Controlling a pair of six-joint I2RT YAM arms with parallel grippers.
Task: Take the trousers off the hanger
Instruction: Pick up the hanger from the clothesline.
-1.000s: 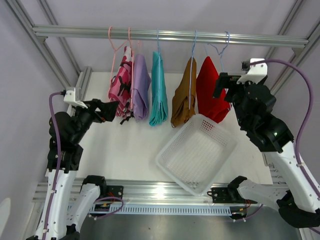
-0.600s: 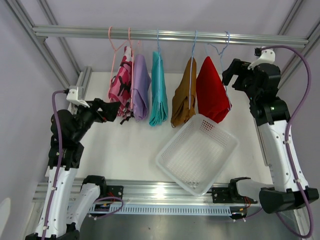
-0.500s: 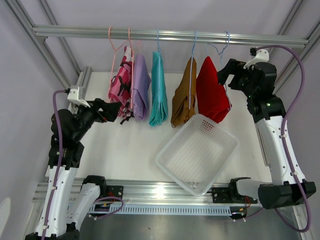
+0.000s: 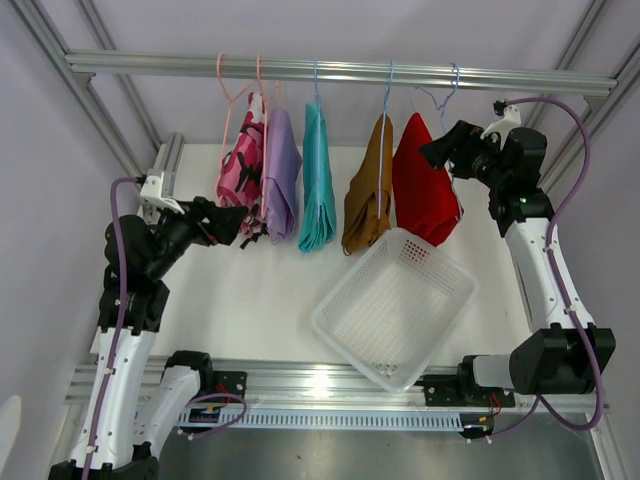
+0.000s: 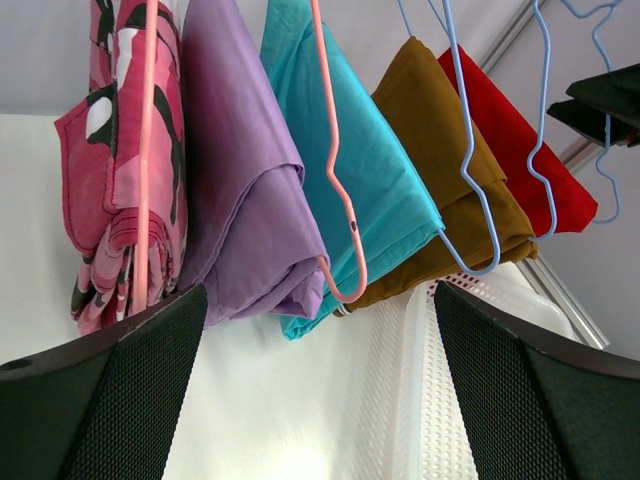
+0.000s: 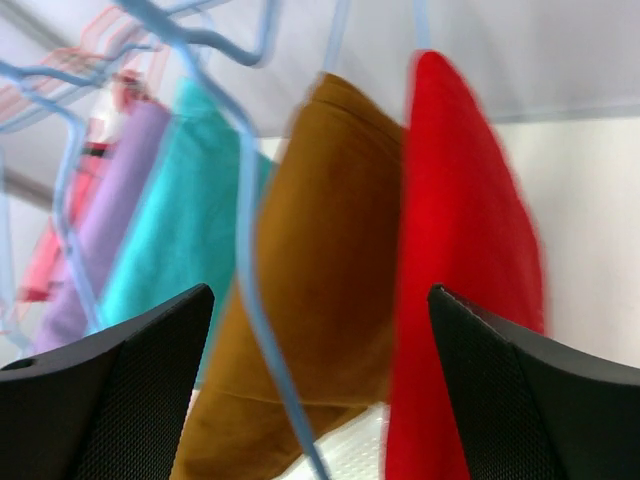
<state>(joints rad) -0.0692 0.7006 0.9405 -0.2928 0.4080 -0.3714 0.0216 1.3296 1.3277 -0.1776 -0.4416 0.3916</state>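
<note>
Under rail (image 4: 330,72), right gripper (image 4: 433,153) seemingly touches red trousers (image 4: 422,195).

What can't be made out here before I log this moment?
- Top view: whether the right gripper touches the red trousers; they overlap in the picture and the depth is unclear.
- Left wrist view: the red trousers are partly behind the mustard-brown trousers; the basket is cut off by the bottom edge.
- Right wrist view: motion blur smears the blue hanger wire and the cloth edges.
</note>
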